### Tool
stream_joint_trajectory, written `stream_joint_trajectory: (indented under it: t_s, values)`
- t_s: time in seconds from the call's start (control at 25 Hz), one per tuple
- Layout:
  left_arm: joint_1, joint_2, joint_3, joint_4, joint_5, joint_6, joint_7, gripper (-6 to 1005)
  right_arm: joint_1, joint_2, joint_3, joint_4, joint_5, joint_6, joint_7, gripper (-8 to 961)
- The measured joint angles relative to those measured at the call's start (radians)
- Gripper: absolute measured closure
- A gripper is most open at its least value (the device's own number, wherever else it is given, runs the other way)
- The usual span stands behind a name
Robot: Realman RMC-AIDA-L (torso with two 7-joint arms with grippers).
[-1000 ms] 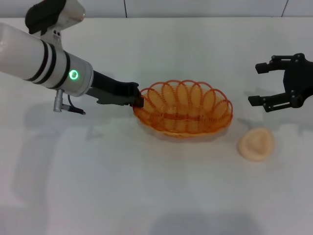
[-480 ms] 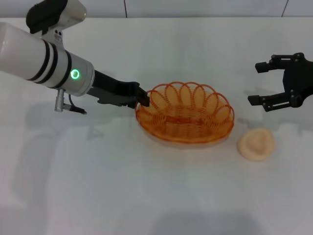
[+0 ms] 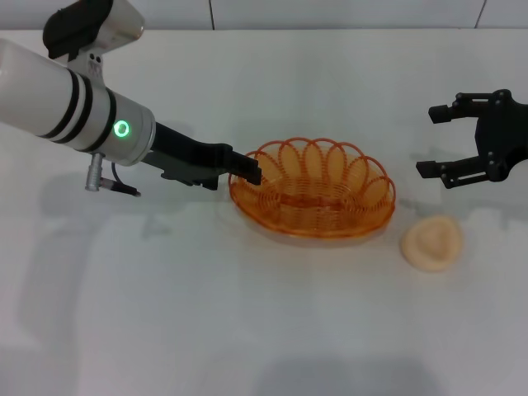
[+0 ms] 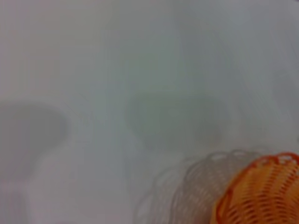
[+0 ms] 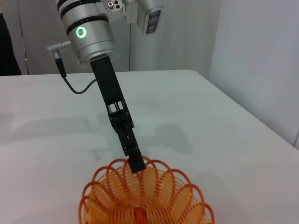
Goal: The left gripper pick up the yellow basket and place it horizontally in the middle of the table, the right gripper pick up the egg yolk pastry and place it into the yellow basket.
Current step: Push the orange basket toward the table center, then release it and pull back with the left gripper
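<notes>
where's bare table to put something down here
Bare table runs across the whole near side, in front of the orange basket and egg yolk pastry. The far strip is bare too. Crowded: left gripper at the basket's rim; right gripper above the pastry.

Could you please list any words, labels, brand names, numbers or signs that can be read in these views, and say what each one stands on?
None can be read: no text shows on the orange basket, the egg yolk pastry, the table, or either arm.
The only mark is a green light ring on the left arm; it is not lettering.
</notes>
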Motion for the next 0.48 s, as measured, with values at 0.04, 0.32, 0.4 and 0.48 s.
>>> stream_joint_trajectory:
  t_s: [0.04, 0.32, 0.4, 0.48]
  values:
    - [0.000, 0.001, 0.000, 0.001, 0.000, 0.003, 0.004, 399, 0.000, 0.000, 0.000, 0.000, 0.000, 0.000, 0.001, 99]
    - [0.016, 0.007, -0.001, 0.033, 0.003, 0.021, 0.026, 213, -0.001, 0.000, 0.000, 0.000, 0.000, 0.000, 0.005, 99]
    - [0.031, 0.010, -0.003, 0.059, -0.001, 0.038, 0.042, 123, -0.004, 0.000, 0.001, 0.000, 0.000, 0.000, 0.006, 99]
    - [0.051, 0.010, -0.009, 0.097, -0.008, 0.056, 0.069, 124, -0.009, 0.000, 0.001, 0.000, 0.002, 0.000, 0.008, 99]
